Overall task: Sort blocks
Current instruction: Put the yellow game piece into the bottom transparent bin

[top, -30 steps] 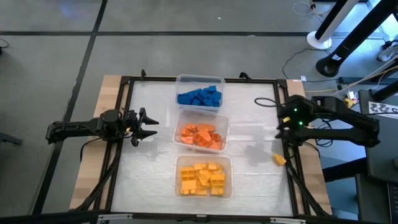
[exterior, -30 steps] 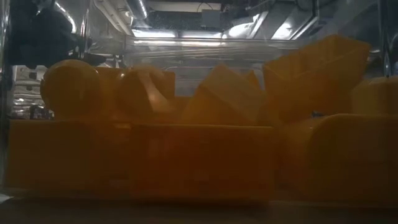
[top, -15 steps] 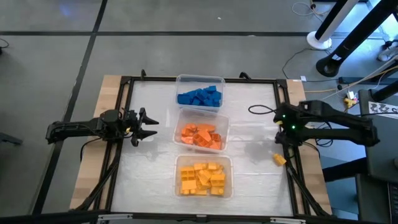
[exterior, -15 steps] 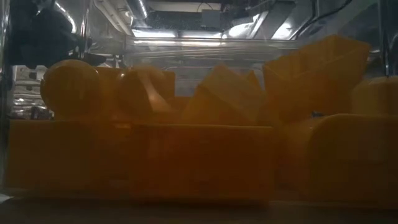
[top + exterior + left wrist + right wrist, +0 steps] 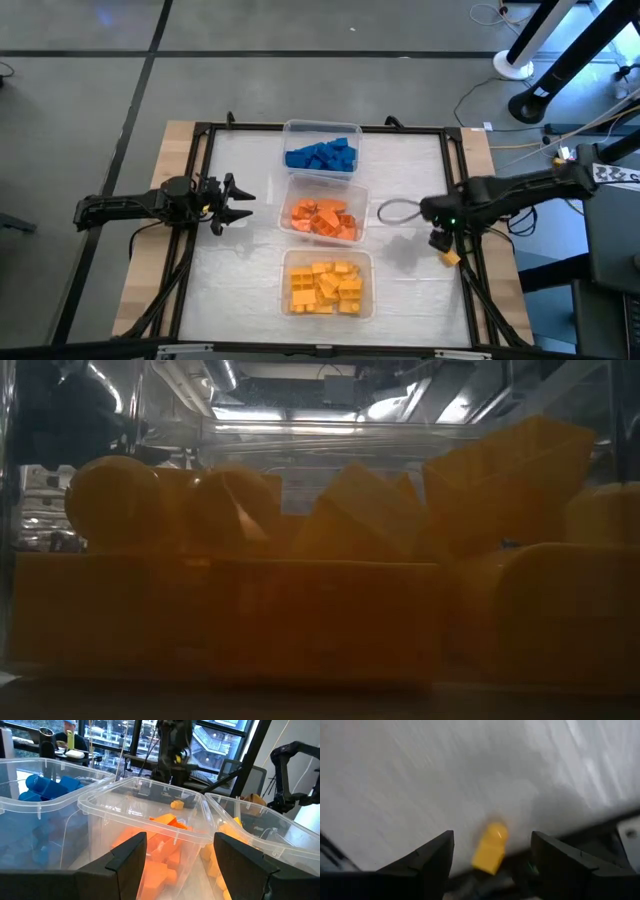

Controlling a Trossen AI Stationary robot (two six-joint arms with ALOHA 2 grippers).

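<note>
Yellow block: one small chunky piece, alone on the white table at right centre of the high frame, against the dark frame rail; in my right wrist view it lies between my two fingers, untouched.
Right gripper: mine, fingers apart, empty, just above the loose block.
Left gripper: mine, fingers apart, empty, waiting at left centre, facing the tubs.
Top tub: clear plastic, upper centre, holds the blue blocks.
Middle tub: centre, holds the orange blocks.
Bottom tub: lower centre, holds the yellow blocks; they fill the low view.
Change: a second ago my right gripper sat higher in the frame by the rail; it has swung down and inward to the block. Left arm, tubs and block are unmoved.
</note>
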